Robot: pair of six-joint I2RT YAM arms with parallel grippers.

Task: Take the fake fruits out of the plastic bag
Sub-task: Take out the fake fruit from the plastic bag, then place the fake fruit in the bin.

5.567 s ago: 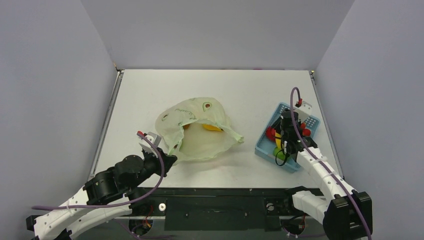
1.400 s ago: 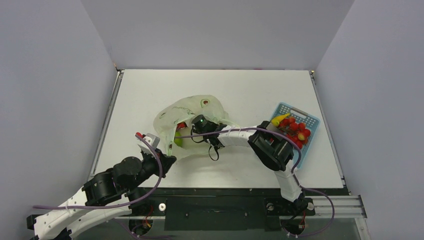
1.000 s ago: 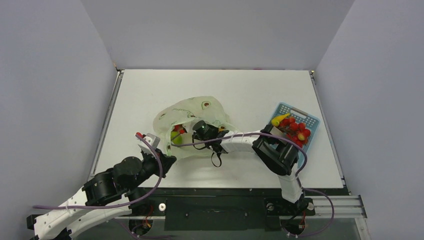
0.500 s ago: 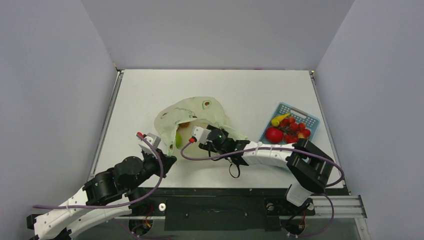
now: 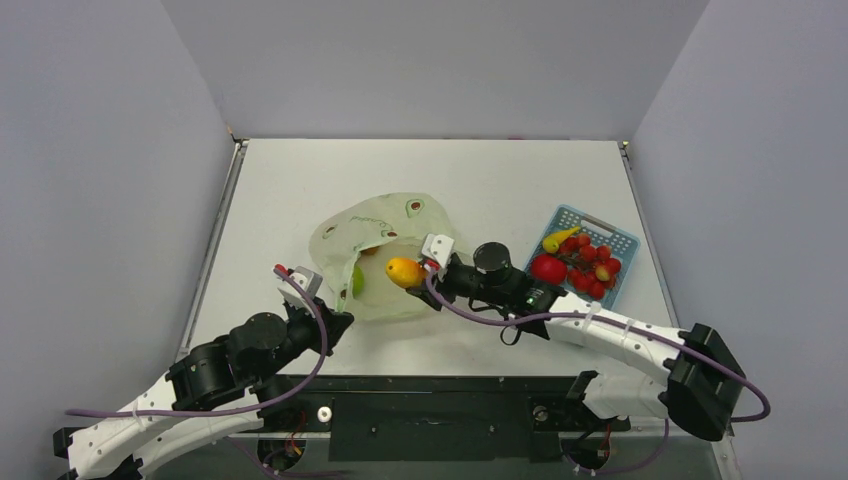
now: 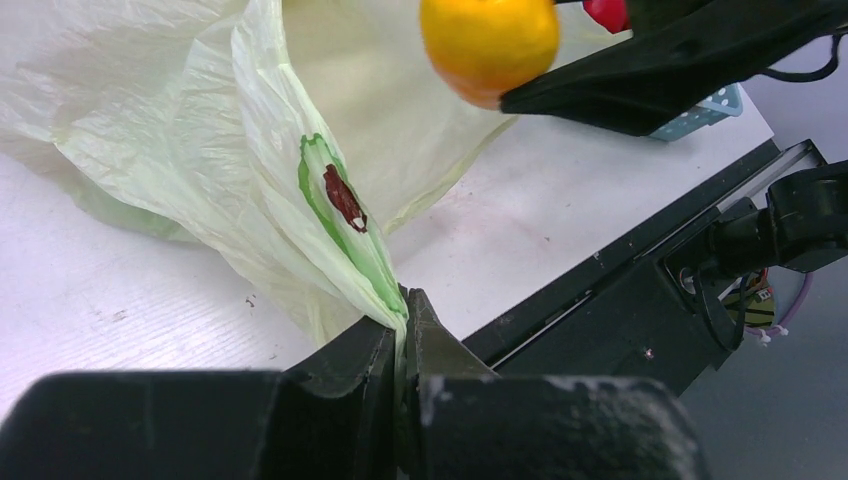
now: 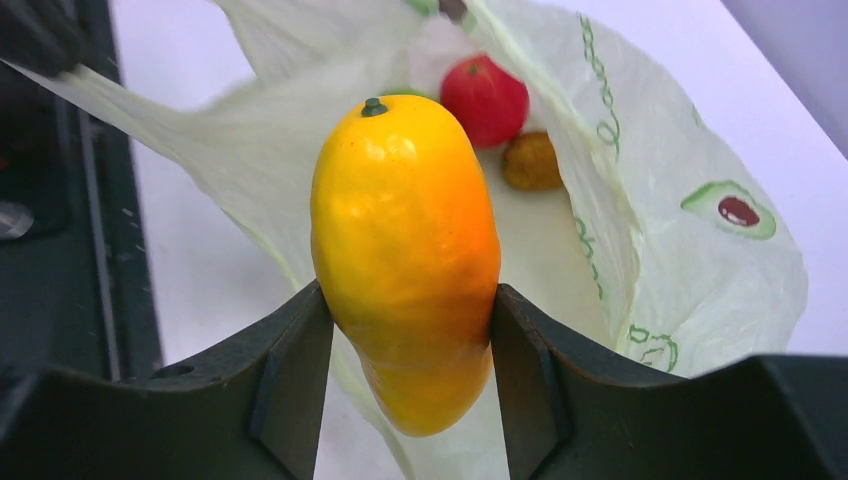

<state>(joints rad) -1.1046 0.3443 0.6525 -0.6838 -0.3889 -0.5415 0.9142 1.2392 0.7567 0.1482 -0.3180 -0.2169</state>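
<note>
Mango has been pulled clear of the plastic bag within the last half second and is clamped in the right gripper just over the bag mouth, frame centre; the bag's lower-left edge is pinched tight in the left gripper. Red fruit, small brownish fruit and green fruit are left inside, so the task is judged unfinished. Remaining count is obscured by bag folds.

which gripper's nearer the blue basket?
Right. Right gripper, holding the orange fruit, hovers over the plastic bag, apart from the basket; left gripper pinches the bag's edge, farther off.
</note>
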